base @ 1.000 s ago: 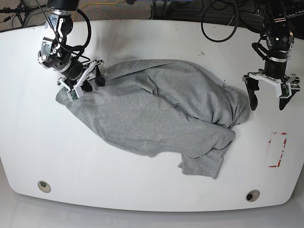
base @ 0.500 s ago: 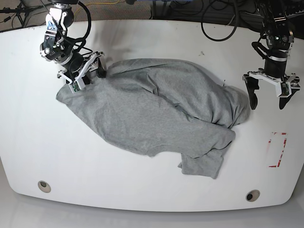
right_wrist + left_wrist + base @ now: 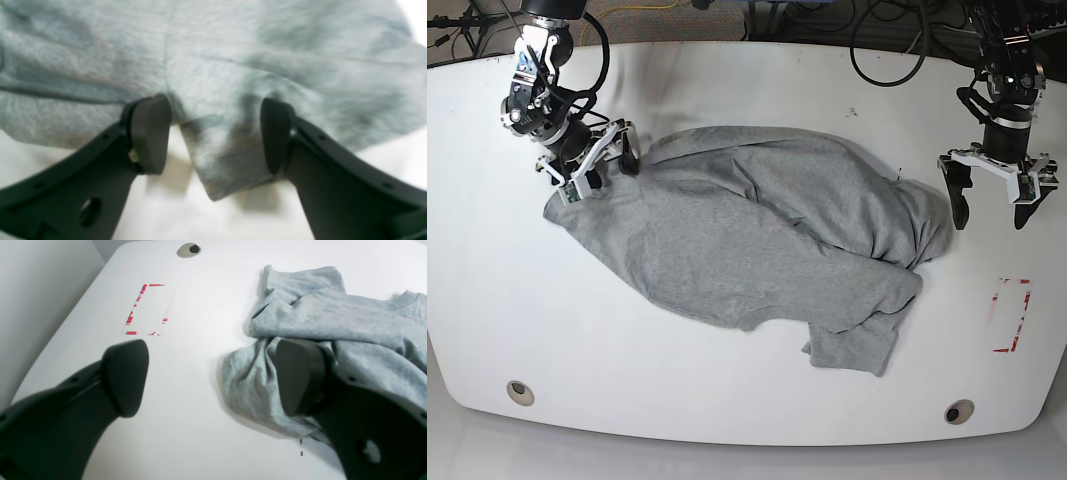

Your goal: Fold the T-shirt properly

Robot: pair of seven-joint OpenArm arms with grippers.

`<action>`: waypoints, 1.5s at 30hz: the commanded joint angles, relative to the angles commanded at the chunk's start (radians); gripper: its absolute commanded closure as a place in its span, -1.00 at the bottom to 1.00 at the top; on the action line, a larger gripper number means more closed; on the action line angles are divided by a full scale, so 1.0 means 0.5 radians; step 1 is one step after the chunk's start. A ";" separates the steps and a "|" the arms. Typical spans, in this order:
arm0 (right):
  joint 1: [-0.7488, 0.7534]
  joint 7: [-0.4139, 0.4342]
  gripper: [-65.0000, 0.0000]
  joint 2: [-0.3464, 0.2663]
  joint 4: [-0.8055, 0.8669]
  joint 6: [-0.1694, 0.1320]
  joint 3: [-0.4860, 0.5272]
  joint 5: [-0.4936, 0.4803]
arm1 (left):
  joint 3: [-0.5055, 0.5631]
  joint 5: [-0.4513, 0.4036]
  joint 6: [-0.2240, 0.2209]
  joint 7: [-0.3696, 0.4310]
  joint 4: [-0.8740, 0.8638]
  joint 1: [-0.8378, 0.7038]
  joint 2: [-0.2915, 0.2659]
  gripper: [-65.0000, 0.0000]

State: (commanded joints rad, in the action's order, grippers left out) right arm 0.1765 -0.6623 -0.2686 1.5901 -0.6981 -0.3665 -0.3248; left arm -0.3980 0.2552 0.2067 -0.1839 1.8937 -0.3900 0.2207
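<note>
t-shirt (image 3: 757,235) lies crumpled across the middle of the white table (image 3: 727,400), so the right gripper (image 3: 595,165), jaws apart, straddles its far corner to pinch it, while the left gripper (image 3: 995,198) waits spread wide beside the opposite edge.

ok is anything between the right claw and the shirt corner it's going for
Nothing visible. The right claw is open with the T-shirt corner lying between its fingers; only bare white table lies below it.
</note>
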 joint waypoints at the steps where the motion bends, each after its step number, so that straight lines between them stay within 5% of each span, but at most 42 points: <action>1: -0.002 -0.009 -0.22 -0.006 0.008 0.000 -0.006 -0.003 | 0.000 -0.001 -0.001 0.001 -0.001 0.000 -0.001 -0.75; 14: -0.063 -0.026 -0.07 -0.116 -0.036 0.000 0.001 -0.034 | 0.001 -0.005 -0.003 0.013 0.021 -0.012 -0.002 -0.75; 30: -0.023 -0.031 0.85 -0.005 0.084 0.000 0.013 -0.074 | -0.001 -0.006 -0.001 0.016 0.031 -0.022 -0.003 -0.76; 45: -0.044 -0.104 0.95 0.103 0.069 0.000 0.007 -0.060 | 0.004 0.002 -0.001 0.017 0.030 -0.034 0.004 -0.78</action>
State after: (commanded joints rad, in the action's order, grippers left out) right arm 0.1544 -0.7142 -0.2170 1.6246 -0.6981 -0.3631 -0.3549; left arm -0.3959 0.2560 0.2063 -0.1754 1.9086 -0.4068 0.2229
